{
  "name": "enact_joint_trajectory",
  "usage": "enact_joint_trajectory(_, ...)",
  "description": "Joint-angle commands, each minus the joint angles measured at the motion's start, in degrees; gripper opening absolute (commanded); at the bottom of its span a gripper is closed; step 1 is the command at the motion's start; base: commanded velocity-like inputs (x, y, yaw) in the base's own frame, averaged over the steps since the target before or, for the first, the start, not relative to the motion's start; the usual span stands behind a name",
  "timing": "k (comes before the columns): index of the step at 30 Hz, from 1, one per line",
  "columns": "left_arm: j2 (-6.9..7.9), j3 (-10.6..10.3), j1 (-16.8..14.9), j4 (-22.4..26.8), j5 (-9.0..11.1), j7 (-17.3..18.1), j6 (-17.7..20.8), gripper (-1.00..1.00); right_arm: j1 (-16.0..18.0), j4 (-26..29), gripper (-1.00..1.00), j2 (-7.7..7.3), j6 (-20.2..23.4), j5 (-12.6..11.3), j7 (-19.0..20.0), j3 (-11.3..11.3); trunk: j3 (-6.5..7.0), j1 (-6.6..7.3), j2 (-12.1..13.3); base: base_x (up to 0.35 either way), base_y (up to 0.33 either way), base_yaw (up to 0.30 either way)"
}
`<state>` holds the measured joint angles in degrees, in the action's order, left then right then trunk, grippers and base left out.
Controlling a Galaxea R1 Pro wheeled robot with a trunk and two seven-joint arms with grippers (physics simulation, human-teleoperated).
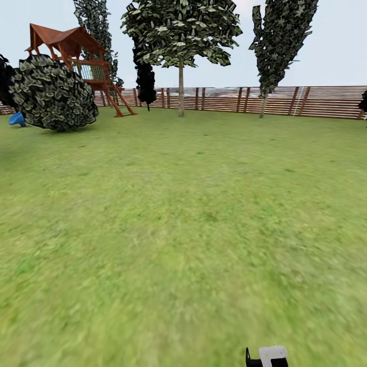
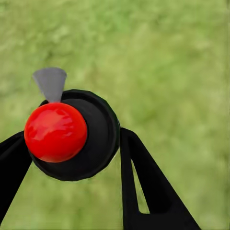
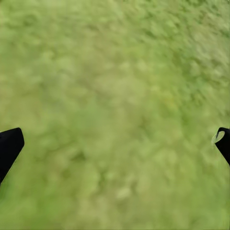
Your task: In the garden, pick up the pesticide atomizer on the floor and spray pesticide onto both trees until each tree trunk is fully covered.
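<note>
In the left wrist view the pesticide atomizer (image 2: 98, 139) sits between my left gripper's (image 2: 72, 136) two black fingers (image 2: 143, 187). It shows a round black body, a glossy red ball and a small grey cone-shaped nozzle, held above the blurry green grass floor (image 2: 182, 72). My left gripper is shut on it. My right gripper (image 3: 115, 143) is open, its black fingertips (image 3: 9, 146) far apart over bare grass. The two trees and their trunks are out of both wrist views.
Open lawn (image 1: 193, 229) runs to a brown slat fence (image 1: 306, 101). Along it stand a thin-trunked leafy tree (image 1: 181, 86), dark narrow trees (image 1: 278, 46), a wooden play tower (image 1: 76, 56) and a round bush (image 1: 51, 94). A white-black part of my right arm (image 1: 271, 356) shows low down.
</note>
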<state>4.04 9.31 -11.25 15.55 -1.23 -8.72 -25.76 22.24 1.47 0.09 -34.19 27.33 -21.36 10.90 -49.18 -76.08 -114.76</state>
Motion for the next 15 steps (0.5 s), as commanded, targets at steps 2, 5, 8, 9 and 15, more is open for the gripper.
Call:
enact_joint_trajectory(2,0.00,0.0,0.0,0.0,0.0,0.0,0.0,-1.00,0.0,0.0,1.00,0.00,0.0,0.0,0.0,0.0,0.00,0.00,0.0,0.338,0.000,0.000)
enact_joint_trajectory(5,0.00,0.0,0.0,0.0,0.0,0.0,0.0,-1.00,0.0,0.0,1.00,0.00,0.0,0.0,0.0,0.0,0.00,0.00,0.0,0.338,0.000,0.000)
enact_joint_trajectory(8,0.00,0.0,0.0,-0.1,0.0,0.0,0.0,-1.00,0.0,0.0,1.00,0.00,0.0,0.0,0.0,0.0,0.00,0.00,0.0,0.338,0.000,0.000)
enact_joint_trajectory(9,0.00,0.0,0.0,-0.1,0.0,0.0,0.0,-1.00,0.0,0.0,1.00,0.00,0.0,0.0,0.0,0.0,0.00,0.00,0.0,0.338,0.000,0.000)
enact_joint_trajectory(15,0.00,0.0,0.0,-0.1,0.0,0.0,0.0,-1.00,0.0,0.0,1.00,0.00,0.0,0.0,0.0,0.0,0.00,0.00,0.0,0.338,0.000,0.000)
